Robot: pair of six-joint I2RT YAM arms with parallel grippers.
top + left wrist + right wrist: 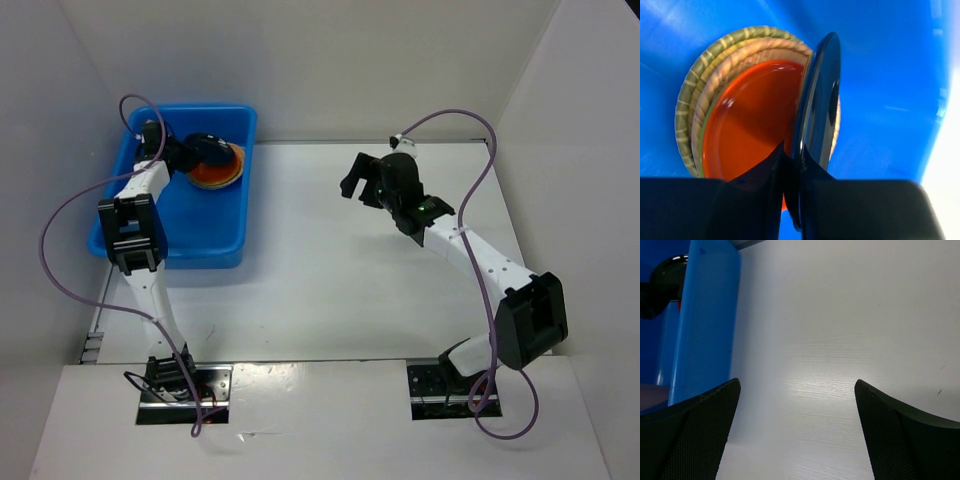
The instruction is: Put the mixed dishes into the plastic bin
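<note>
The blue plastic bin (215, 225) stands at the far left of the table. Inside it lies a stack of plates: an orange plate (752, 117) on top of a lime green one and two tan woven-look plates (692, 95). My left gripper (794, 155) is inside the bin, shut on the rim of the black plate (817, 110), which it holds on edge over the stack. In the top view the black plate (208, 150) covers part of the orange plate (222, 175). My right gripper (362, 182) is open and empty above the table's middle. No cups are in view.
The right wrist view shows the bin's outer wall (702, 330) at its left and bare white table (840, 340) under the open fingers. White walls enclose the table on three sides.
</note>
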